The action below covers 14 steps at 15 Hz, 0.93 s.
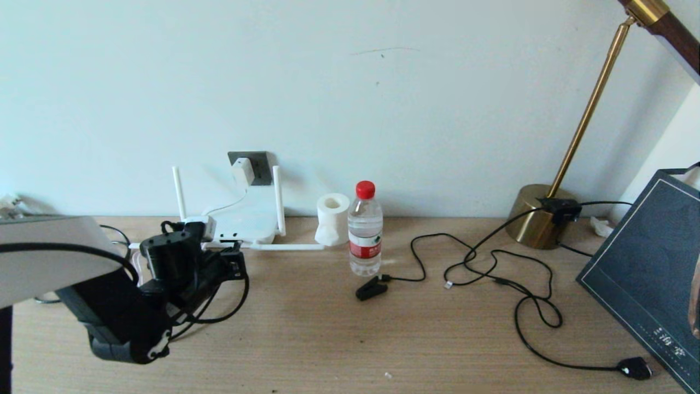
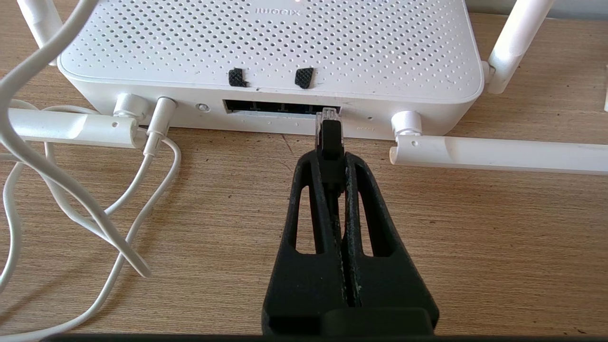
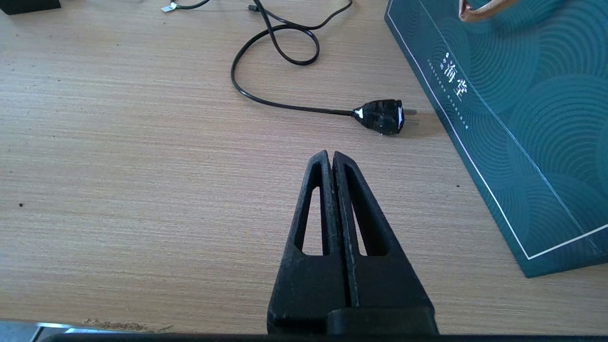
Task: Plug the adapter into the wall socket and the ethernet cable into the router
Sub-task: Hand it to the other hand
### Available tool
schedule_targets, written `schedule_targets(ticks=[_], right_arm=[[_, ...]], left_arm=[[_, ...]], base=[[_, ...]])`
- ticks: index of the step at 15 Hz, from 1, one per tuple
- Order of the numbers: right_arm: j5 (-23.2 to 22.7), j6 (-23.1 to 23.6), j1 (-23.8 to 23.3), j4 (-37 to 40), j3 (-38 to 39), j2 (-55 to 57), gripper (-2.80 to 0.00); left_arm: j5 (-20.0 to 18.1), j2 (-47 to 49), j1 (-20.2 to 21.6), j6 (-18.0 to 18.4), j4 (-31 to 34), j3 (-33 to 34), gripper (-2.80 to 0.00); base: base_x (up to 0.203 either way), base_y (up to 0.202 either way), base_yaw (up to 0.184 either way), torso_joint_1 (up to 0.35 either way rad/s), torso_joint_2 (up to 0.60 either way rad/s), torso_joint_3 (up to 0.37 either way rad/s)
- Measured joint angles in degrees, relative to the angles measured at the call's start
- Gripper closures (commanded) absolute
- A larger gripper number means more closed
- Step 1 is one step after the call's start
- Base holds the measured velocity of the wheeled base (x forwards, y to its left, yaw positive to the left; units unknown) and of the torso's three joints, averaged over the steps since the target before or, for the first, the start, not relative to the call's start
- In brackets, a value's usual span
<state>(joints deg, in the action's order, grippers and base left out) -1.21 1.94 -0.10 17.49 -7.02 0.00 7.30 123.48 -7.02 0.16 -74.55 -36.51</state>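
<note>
Desk (image 1: 306,339) room beside router (image 1: 246,225)

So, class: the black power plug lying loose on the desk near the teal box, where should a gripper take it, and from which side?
Grip the plug across its chunky black body, coming down from above. It lies flat on the desk, its prongs pointing toward the teal box and its cable trailing the other way, so only the two long sides look free. The box is close, so stay clear of the prong end.
</note>
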Motion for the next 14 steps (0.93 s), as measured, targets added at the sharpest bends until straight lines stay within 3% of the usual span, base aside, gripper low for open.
schedule_targets(ticks=[14], right_arm=[[0.0,0.0,0.0,0.0,0.0,0.0,0.0]], left_arm=[[0.0,-0.2,0.3,-0.1,-0.2,0.3,0.0]], base=[[0.0,0.0,0.0,0.0,0.0,0.0]])
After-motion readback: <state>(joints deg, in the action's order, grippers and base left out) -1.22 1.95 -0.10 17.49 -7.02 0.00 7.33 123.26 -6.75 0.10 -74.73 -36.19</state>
